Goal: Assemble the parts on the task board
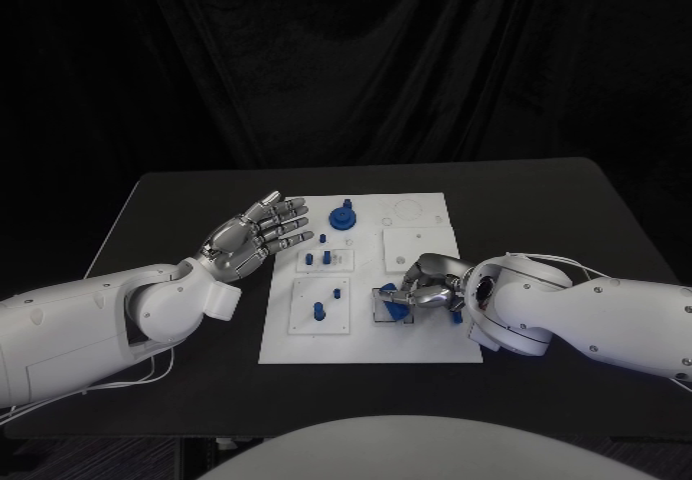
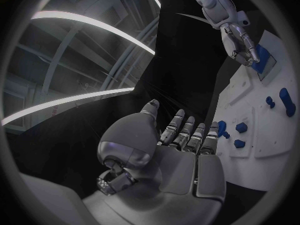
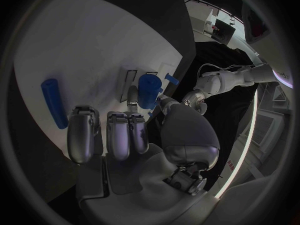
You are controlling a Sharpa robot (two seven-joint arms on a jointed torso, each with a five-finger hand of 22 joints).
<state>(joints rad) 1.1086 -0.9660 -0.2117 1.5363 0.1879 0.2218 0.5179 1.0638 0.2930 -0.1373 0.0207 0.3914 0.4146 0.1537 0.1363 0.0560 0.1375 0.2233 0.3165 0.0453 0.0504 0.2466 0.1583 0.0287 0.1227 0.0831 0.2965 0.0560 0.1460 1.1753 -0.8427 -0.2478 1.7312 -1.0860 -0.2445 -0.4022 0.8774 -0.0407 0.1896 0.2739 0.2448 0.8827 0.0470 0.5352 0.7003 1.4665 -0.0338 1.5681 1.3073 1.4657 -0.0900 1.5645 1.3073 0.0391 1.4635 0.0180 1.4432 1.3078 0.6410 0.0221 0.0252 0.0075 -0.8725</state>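
Left silver hand [image 1: 257, 236] is held palm-up, fingers spread, holding nothing, beside the white rectangular task board [image 1: 426, 340]. A blue cylindrical part [image 3: 148, 90] is pinched by the right silver hand [image 1: 424, 288] over the board's right side.

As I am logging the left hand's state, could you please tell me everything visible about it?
The left hand is silver and looks metallic, on a white arm. It is raised palm up over the black table, just off the left edge of the task board, fingers spread and pointing right. It holds nothing and touches nothing.
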